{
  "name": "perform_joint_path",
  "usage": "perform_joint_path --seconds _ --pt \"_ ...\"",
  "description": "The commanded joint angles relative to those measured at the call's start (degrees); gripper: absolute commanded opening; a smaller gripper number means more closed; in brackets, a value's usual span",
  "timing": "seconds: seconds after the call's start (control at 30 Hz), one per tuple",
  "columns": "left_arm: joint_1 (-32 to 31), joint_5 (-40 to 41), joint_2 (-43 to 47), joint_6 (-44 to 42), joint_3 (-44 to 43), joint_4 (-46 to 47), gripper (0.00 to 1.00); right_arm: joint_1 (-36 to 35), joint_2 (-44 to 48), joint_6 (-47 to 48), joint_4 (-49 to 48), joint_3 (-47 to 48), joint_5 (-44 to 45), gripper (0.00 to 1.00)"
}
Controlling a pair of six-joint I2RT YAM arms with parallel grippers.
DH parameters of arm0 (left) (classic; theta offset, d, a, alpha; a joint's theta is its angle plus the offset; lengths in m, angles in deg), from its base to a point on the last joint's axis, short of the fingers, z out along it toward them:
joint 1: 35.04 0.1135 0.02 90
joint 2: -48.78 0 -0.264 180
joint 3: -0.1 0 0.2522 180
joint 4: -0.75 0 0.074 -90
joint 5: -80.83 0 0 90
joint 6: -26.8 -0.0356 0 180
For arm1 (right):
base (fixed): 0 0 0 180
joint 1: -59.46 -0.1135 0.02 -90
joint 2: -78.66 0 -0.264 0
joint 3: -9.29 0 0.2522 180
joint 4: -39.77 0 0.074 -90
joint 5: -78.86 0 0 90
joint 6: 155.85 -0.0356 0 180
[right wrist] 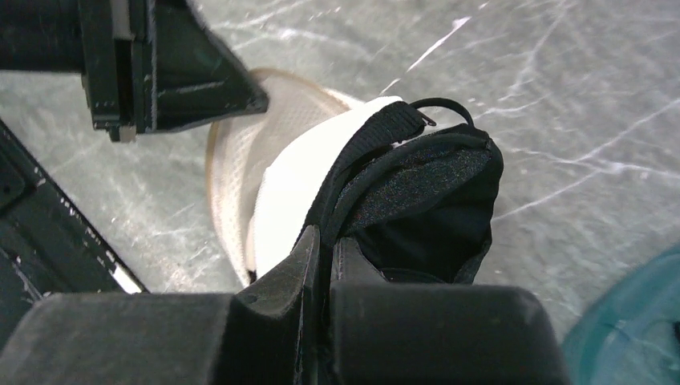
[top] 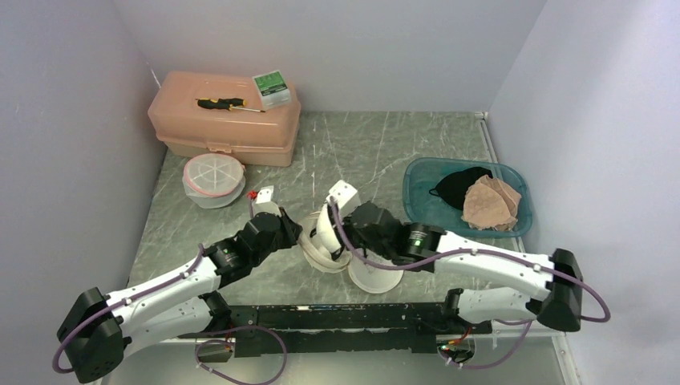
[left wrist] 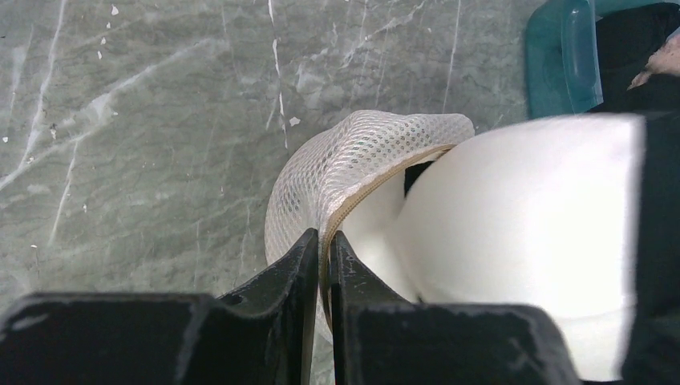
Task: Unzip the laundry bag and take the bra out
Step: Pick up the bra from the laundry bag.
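Note:
The laundry bag (top: 319,255) is a round white mesh pouch with a tan zipper edge, lying open at the table's near middle. My left gripper (left wrist: 322,241) is shut on that zipper edge (left wrist: 377,180), pinching the bag's rim from the left. A bra (right wrist: 425,188) with a white cup and black lining stands half out of the bag (right wrist: 228,172). The right gripper (right wrist: 327,237) is shut on its black edge, coming from the right. From above, the bra's cup (top: 325,224) rises between the left gripper (top: 287,228) and the right gripper (top: 346,218).
The open, flat white lid lies just right of the bag. A teal tray (top: 417,196) at the right holds black and beige garments. A pink toolbox (top: 224,120) and another round mesh bag (top: 212,178) sit at the back left.

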Motion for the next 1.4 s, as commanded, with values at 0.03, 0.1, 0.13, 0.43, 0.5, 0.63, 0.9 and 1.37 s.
perform_joint_path --seconds 0.03,0.1,0.13,0.43,0.5,0.63,0.9,1.37 --pt "0.0 0.5 0.8 1.6 -1.0 1.0 0.15 -3.2 -6.8 -2.3 -3.5 1.4 -2.7 0.00" --pt "0.0 0.1 0.0 1.5 -1.2 1.1 0.15 -3.4 -9.4 -3.8 -5.3 1.6 -3.3 0.00" --pt "-0.1 -0.1 -0.3 1.6 -1.1 1.0 0.15 -3.5 -10.5 -4.6 -6.6 1.4 -3.7 0.00" --pt "-0.1 0.3 0.5 2.1 0.1 0.1 0.15 -3.4 -11.9 -10.0 -11.5 -1.4 -7.3 0.37" --pt "0.0 0.5 0.9 2.2 0.5 0.3 0.15 -3.3 -10.5 -10.4 -10.8 -1.6 -6.8 0.48" --pt "-0.1 0.6 0.6 2.2 0.6 0.3 0.15 -2.9 -7.4 -11.2 -8.8 -1.8 -7.0 0.61" --pt "0.0 1.3 0.7 2.7 1.1 -0.4 0.15 0.2 2.5 -13.8 -5.3 -4.3 -7.6 0.72" --pt "0.0 1.8 2.7 2.5 2.8 -2.5 0.15 34.3 11.3 -32.9 -33.1 -29.6 -43.7 0.78"
